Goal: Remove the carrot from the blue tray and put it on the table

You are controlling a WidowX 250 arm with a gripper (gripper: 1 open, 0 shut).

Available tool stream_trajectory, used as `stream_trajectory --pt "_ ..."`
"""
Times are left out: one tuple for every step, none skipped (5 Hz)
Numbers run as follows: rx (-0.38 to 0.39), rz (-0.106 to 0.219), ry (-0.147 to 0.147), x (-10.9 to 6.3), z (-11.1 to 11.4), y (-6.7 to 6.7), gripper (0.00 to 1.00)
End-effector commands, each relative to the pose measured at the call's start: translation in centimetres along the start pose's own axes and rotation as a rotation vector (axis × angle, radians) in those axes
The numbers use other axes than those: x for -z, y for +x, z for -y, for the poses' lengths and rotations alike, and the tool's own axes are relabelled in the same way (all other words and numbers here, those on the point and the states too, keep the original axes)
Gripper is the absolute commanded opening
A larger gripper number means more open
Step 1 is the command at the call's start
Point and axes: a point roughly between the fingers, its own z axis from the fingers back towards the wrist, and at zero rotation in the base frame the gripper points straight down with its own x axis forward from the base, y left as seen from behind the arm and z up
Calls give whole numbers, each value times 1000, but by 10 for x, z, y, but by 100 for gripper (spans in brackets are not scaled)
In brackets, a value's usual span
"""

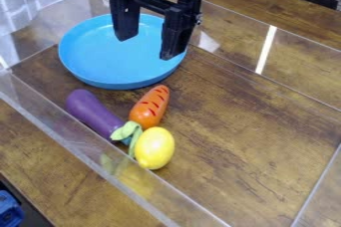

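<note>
The orange carrot [151, 104] with its green top lies on the dark wooden table [253, 121], just outside the front rim of the blue tray [94, 57]. The tray's inside shows nothing in it. My gripper [151, 34] hangs pointing down over the tray's right part, above and behind the carrot. Its two black fingers [174, 34] stand wide apart, open, with nothing between them.
A purple eggplant [94, 112] lies left of the carrot and a yellow lemon [155, 147] sits just in front of it, all three close together. A clear acrylic wall [80, 141] borders the table along the front left.
</note>
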Motion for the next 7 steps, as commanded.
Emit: stream_trajectory --pt "14 -6 0 8 0 1 100" --pt "63 6 4 34 0 2 100" --pt "98 18 11 55 1 3 100" --pt "137 37 11 72 2 3 100" --pt "152 48 10 84 3 3 100" --pt "167 54 14 94 3 4 0" --pt "173 74 19 90 2 8 0"
